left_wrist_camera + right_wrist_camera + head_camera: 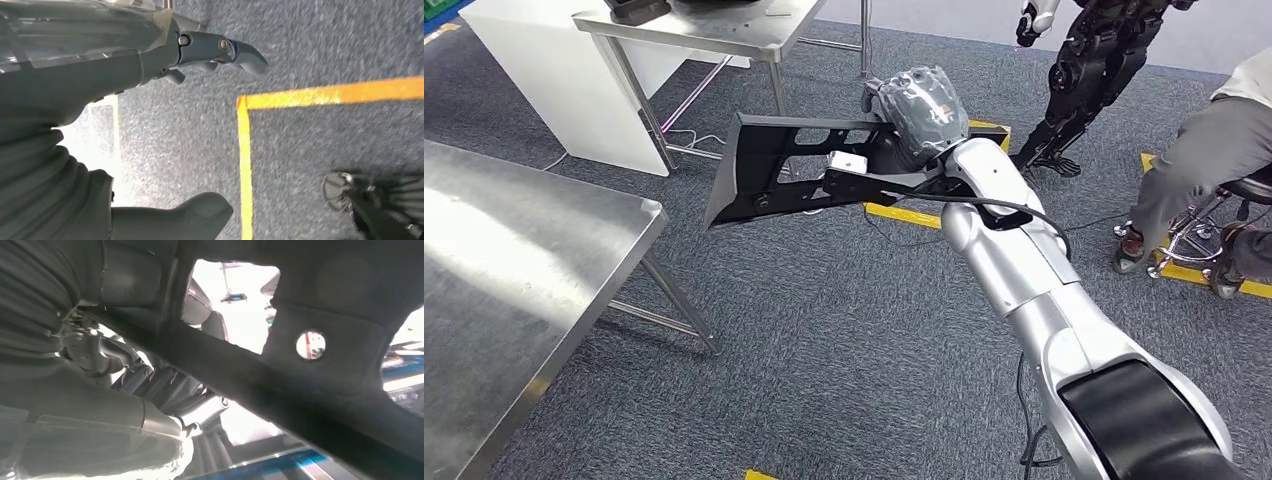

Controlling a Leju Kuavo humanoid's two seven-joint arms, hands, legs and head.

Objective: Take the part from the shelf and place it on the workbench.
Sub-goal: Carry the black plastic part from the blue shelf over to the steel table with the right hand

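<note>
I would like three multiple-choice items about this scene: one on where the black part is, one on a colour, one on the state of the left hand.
1. Where is the black part?
A. On the steel table
B. Held in the air over the carpet
C. Lying on the carpet

2. What colour are the floor lines?
A. Yellow
B. Red
C. White

3. How is the left hand?
A. Holding the part
B. Pressing on the table
C. Holding nothing, fingers apart

Key: 1 B, the right hand grips the part clear of the steel table. 2 A, yellow tape shows on the grey carpet. 3 C, the left wrist view has just carpet between thumb and fingers.
</note>
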